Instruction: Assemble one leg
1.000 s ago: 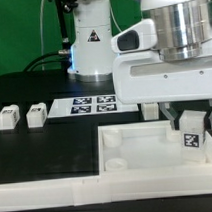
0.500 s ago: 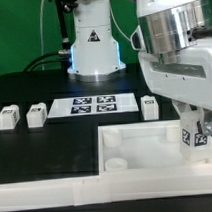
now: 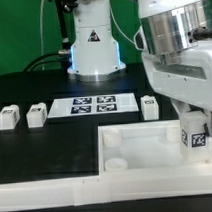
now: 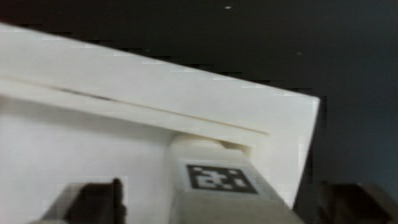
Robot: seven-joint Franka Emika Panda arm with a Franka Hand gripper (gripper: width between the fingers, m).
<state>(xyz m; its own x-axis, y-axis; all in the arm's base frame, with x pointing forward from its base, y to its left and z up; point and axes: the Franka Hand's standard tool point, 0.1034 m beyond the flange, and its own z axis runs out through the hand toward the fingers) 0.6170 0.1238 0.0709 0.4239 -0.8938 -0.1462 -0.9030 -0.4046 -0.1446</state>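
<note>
My gripper point(image 3: 195, 128) stands over the right part of the large white panel point(image 3: 141, 152), with a white leg point(image 3: 195, 137) upright between its jaws, the tag facing the camera. In the wrist view the leg point(image 4: 221, 185) rises between the two dark fingers point(image 4: 93, 202), with a white gap showing between that finger and the leg, so the jaws stand open around it. The leg's foot, and whether it sits in a socket, is hidden. The gripper point(image 4: 226, 208) looks down on the panel's corner point(image 4: 267, 105).
Three more legs lie on the black table: two at the exterior view's left point(image 3: 6, 117) point(image 3: 35, 115) and one point(image 3: 149, 105) behind the panel. The marker board point(image 3: 92, 103) lies before the robot base point(image 3: 91, 45). Round sockets point(image 3: 115, 164) show on the panel's left side.
The gripper has swung toward the exterior view's right and tilted, keeping the leg at the panel's right side and uncovering the leg behind it. In the last half second it has hardly moved.
</note>
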